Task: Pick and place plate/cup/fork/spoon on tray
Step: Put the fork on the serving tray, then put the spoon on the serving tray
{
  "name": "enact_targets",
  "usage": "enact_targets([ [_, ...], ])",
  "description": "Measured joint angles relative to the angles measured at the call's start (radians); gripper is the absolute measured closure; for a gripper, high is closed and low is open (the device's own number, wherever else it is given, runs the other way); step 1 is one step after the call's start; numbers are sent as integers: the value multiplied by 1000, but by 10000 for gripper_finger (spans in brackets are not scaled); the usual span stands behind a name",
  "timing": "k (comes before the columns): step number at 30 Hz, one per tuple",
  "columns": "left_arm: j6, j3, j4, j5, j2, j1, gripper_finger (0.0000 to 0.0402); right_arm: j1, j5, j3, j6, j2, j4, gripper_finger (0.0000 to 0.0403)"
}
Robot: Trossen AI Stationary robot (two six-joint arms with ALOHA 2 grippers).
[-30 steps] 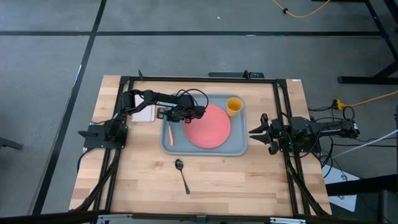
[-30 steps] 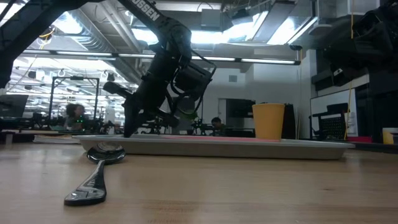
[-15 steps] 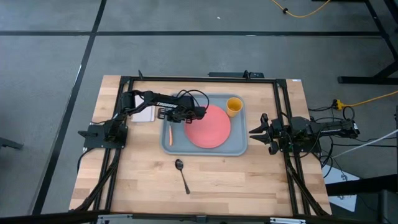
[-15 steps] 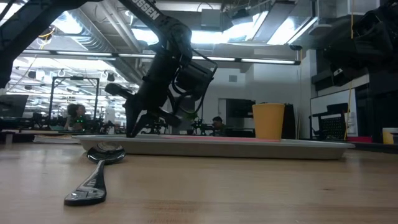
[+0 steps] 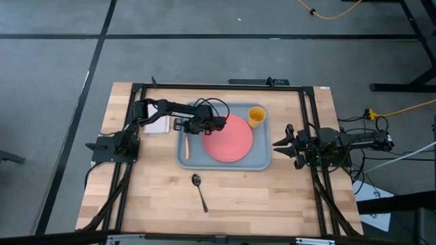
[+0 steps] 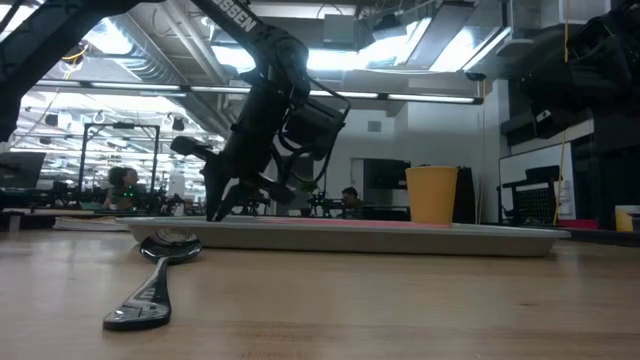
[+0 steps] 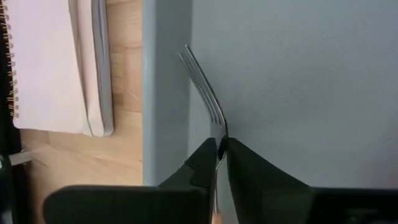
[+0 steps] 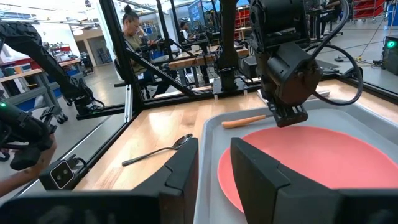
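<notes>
The grey-blue tray [image 5: 255, 160] holds the coral plate [image 5: 228, 137] and the yellow cup [image 5: 256, 116] at its far right corner. My left gripper [image 5: 184, 128] is low over the tray's left end, starting to open around the fork [image 5: 187, 146]. The fork's silver tines [image 7: 202, 81] point toward the table's far edge and its orange handle [image 8: 242, 121] toward the near edge. The dark spoon [image 5: 199, 192] lies flat on the wood near of the tray. My right gripper [image 5: 276, 144] waits open and empty by the tray's right rim. My left gripper is releasing the fork at its metal neck [image 7: 217, 127], between the tines and the orange handle, with its two fingers. The fingers come from above, pointing down, and lie across the fork. The fork is level just over the tray floor; I cannot tell whether it rests on it.
A pale pad and a spiral notebook [image 5: 158, 124] lie on the wood left of the tray. Dark frame rails [image 5: 310, 136] run along the table's left, right and far sides. People [image 8: 134, 28] sit at benches in the room beyond.
My left gripper has edged a little toward the table's right over the tray's left end, and is now starting to open around the fork.
</notes>
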Motion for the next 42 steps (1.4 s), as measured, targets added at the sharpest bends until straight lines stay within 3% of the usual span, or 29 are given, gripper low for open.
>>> enact_targets([
  [14,5,9,3,9,1,-13,321,0,0,0,0,0,0,304],
  [18,4,98,-108,5,2,-31,307,0,0,0,0,0,0,304],
  [22,-35,271,-265,-54,1,-121,304,0,0,0,0,0,0,304],
  [29,-339,338,-269,-78,-10,-384,304,0,0,0,0,0,0,304],
  [36,-749,298,-162,-24,-10,-609,304,0,0,0,0,0,0,304],
  [42,-983,238,-26,-28,-10,-726,304,0,0,0,0,0,0,304],
])
